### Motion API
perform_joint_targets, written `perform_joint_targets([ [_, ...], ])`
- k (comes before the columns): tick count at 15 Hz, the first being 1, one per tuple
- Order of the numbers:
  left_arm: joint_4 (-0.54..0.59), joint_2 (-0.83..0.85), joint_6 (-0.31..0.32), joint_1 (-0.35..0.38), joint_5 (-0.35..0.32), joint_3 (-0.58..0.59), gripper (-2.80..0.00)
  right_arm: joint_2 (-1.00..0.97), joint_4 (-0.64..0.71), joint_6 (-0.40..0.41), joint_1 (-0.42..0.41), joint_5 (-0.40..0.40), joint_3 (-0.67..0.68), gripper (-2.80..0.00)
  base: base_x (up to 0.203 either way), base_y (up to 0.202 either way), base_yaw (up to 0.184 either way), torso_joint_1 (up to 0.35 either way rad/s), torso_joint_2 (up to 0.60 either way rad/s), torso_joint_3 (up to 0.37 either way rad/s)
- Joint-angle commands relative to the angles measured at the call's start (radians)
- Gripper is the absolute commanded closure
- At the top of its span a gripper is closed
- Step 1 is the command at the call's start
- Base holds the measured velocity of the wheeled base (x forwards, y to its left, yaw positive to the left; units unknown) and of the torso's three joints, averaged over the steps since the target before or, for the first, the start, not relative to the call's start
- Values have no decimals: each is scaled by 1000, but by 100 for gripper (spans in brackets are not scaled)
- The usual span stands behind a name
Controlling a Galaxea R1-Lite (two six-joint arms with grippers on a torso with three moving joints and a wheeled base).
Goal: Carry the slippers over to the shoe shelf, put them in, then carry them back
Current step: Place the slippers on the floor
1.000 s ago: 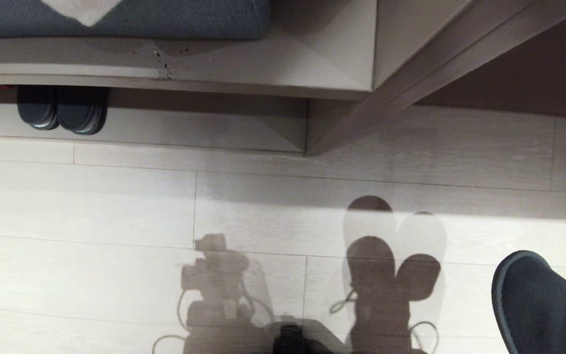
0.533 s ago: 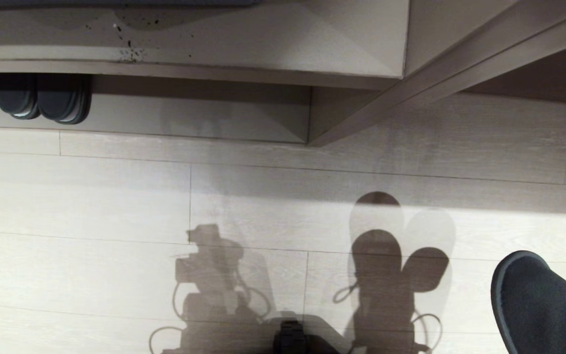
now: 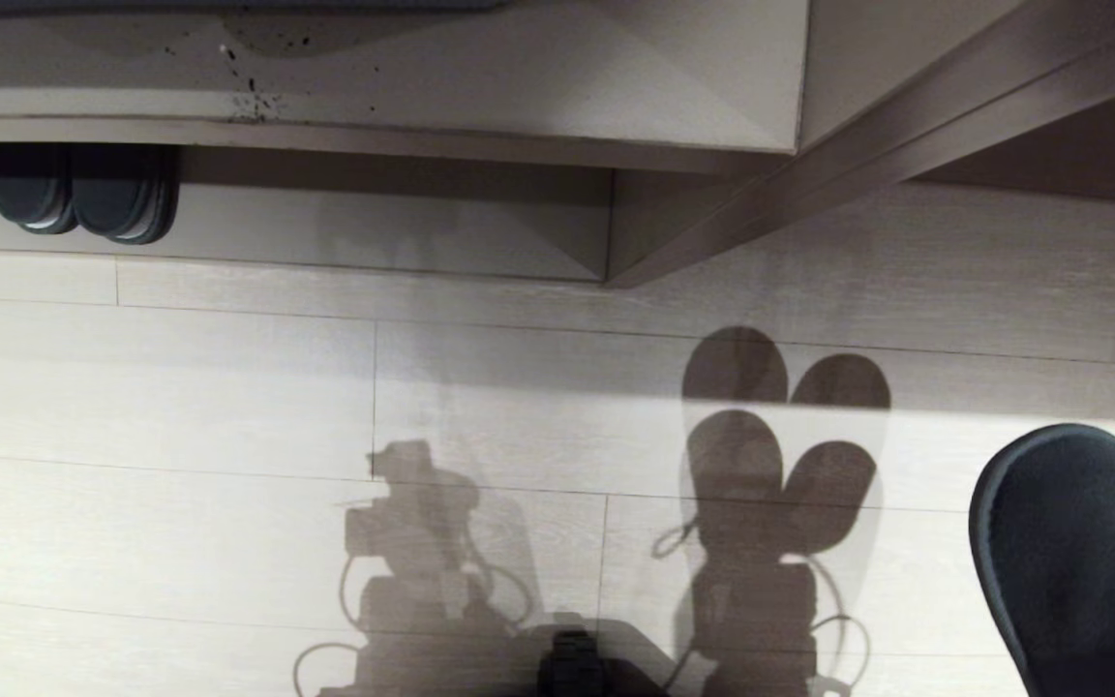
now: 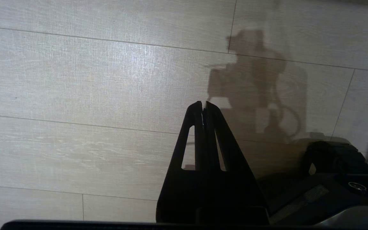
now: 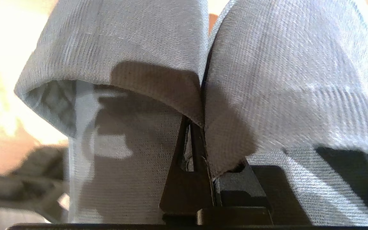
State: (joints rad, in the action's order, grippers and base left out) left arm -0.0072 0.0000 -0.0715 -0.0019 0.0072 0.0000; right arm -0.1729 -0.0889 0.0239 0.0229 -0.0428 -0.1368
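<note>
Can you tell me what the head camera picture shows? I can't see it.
A dark slipper hangs at the right edge above a pale wood-look floor, its shadow on the boards. Farther off is the low shoe shelf, with another dark pair tucked in at its left end.

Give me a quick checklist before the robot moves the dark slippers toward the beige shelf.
1. Grip: right gripper shut on the pair of dark blue-grey fabric slippers, pinching their inner edges. Ok.
2. Both slippers held: two side by side in the right wrist view. Ok.
3. Left gripper shut, holding nothing, above the pale plank floor. Ok.
4. Low pale beige laminate shoe shelf: bare space right of the other dark pair with paler tips. Ok.
5. Shelf depth behind the overhanging bench board: cannot tell.
</note>
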Motion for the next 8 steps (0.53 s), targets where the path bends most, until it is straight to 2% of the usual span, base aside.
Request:
perform_joint_targets([
  [1,0,0,-1,0,0,0,0,-213,-56,-1,10,-3,-37,0,0,0,0,0,0,0],
  [3,0,0,-1,0,0,1,0,-459,-197,-2,15,-5,-61,0,0,0,0,0,0,0],
  [8,0,0,-1,0,0,0,0,-1056,-699,-3,20,24,-146,0,0,0,0,0,0,0],
])
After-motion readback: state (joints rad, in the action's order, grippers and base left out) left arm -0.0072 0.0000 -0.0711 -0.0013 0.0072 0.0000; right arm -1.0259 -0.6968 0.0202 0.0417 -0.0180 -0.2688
